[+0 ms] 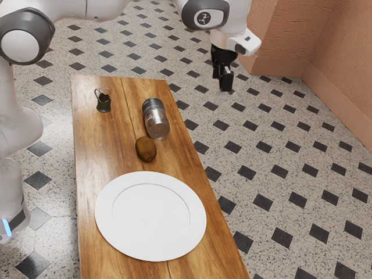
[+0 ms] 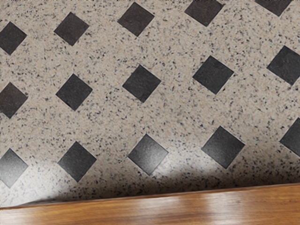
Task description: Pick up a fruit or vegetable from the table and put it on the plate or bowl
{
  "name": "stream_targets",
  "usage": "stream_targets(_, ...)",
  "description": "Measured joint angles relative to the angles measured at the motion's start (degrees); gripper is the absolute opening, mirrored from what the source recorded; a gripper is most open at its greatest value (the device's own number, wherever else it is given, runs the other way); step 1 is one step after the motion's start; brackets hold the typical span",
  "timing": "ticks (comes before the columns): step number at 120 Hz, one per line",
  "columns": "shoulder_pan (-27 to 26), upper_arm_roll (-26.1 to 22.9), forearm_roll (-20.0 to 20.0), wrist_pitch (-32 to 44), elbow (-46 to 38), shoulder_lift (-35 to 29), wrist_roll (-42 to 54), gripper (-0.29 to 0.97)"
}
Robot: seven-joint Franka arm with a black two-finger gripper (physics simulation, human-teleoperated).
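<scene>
The wooden table [image 1: 87, 168] runs away from my camera. Its edge also appears under the wrist camera, with tiled floor [image 2: 154, 93] beyond. The white plate [image 1: 150, 216] takes up the near end and has nothing on it. Beyond it a metal can [image 1: 155, 118] lies on its side. The kiwi [image 1: 146, 149], my target, sits between the two, just beside the can and a little apart from the plate's rim.

I judge the kiwi light, slightly yielding and fuzzy enough not to slip, though its oval shape could roll. I would clamp gently across its narrow middle, coming from above. A small dark cup [image 1: 103, 100] stands farthest back. The end effector [image 1: 225, 84] hangs over the floor off the table's far side. I cannot tell whether it is released or clenched.
</scene>
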Motion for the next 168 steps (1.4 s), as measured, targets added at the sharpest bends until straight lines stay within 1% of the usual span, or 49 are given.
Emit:
stream_targets(10, 0.3, 0.0, 0.1, 0.2, 0.1, 0.0, 0.3, 0.68)
stream_targets(18, 1.3, -0.5, 0.0, -0.3, 2.3, 0.6, 0.4, 0.68)
stream_targets(33, 5.1, -0.8, -3.0, -1.1, 2.4, 3.0, 0.3, 0.68)
stream_targets(45, 9.5, -0.6, -4.5, -1.4, 2.5, 3.9, 0.3, 0.68)
stream_targets(53, 11.0, -0.6, -5.1, -1.5, 2.4, 4.1, 0.3, 0.68)
stream_targets(61, 10.6, -0.7, -5.4, -1.9, 2.3, 4.1, 0.3, 0.68)
stream_targets(72, 8.6, -0.9, -5.7, -2.9, 2.1, 4.3, 0.3, 0.68)
stream_targets(81, 7.1, -1.9, -5.8, -3.7, 2.4, 5.5, 0.3, 0.68)
stream_targets(87, 6.4, -2.1, -6.9, -3.9, 2.3, 6.8, 0.3, 0.68)
stream_targets(93, 6.5, -2.0, -7.5, -4.1, 2.2, 7.2, 0.4, 0.68)
stream_targets(99, 7.8, -2.0, -8.2, -4.6, 2.1, 7.2, 0.7, 0.68)
stream_targets(118, 10.9, -2.1, -13.0, -5.1, -0.4, 8.3, 1.7, 0.68)
stream_targets(129, 11.0, -2.6, -16.0, -5.6, -0.6, 8.6, -0.8, 0.68)
stream_targets(142, 8.4, -3.1, -20.0, -6.1, 0.3, 8.4, -8.0, 0.68)
stream_targets(149, 7.3, -3.2, -22.5, -6.3, 1.3, 8.0, -13.4, 0.68)
stream_targets(154, 7.0, -3.1, -23.3, -6.4, 2.2, 7.8, -17.8, 0.68)
stream_targets(160, 3.9, -2.9, -21.5, -6.6, 1.6, 5.6, -23.6, 0.68)
stream_targets(168, -4.7, -2.6, -15.6, -7.2, -4.1, -3.1, -31.2, 0.68)
